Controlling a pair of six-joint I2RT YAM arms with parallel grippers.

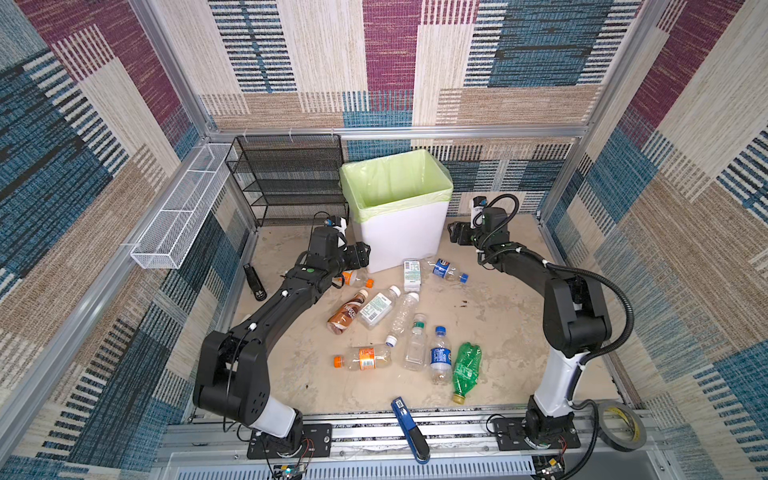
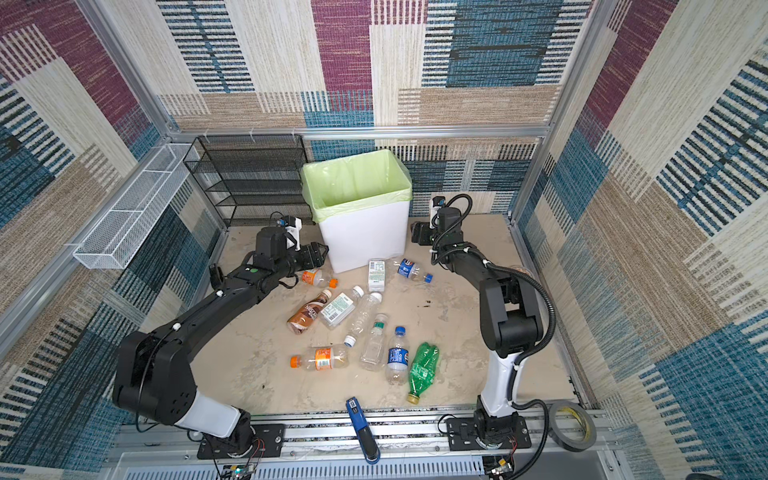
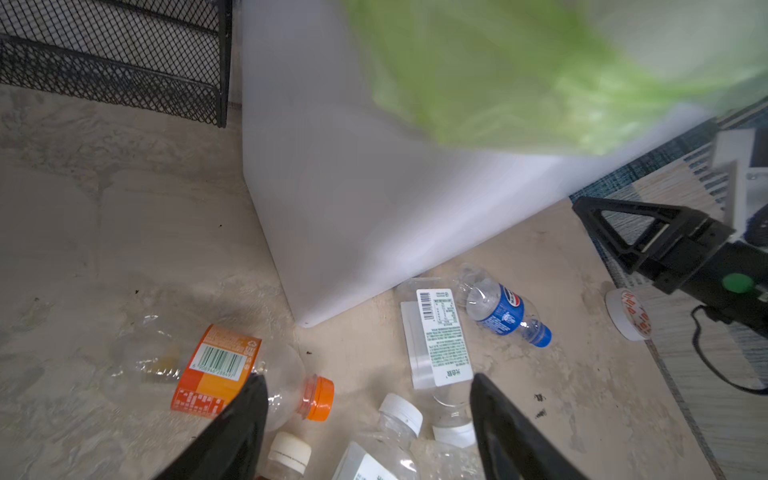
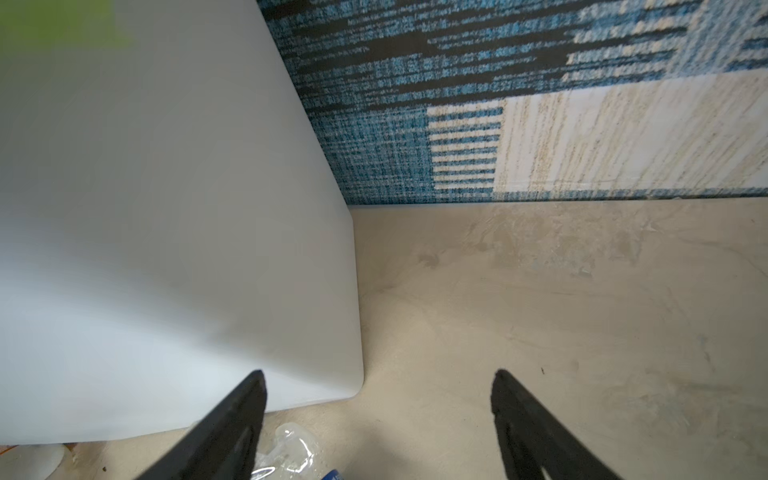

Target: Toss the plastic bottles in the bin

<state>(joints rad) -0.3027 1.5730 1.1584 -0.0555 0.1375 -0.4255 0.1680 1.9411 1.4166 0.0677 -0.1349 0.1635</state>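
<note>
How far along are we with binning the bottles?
Done: nothing yet. No bottle shows inside the bin, as far as the top views reveal. In hand: nothing. The left gripper and right gripper are open and empty beside the bin. Remaining: about ten plastic bottles lie on the table.

The right claw gapes empty over the beige tabletop. From it, the white bin rises at ten o'clock, a patterned wall stands at one, and a crumpled clear bottle lies at seven, beside one finger.
</note>
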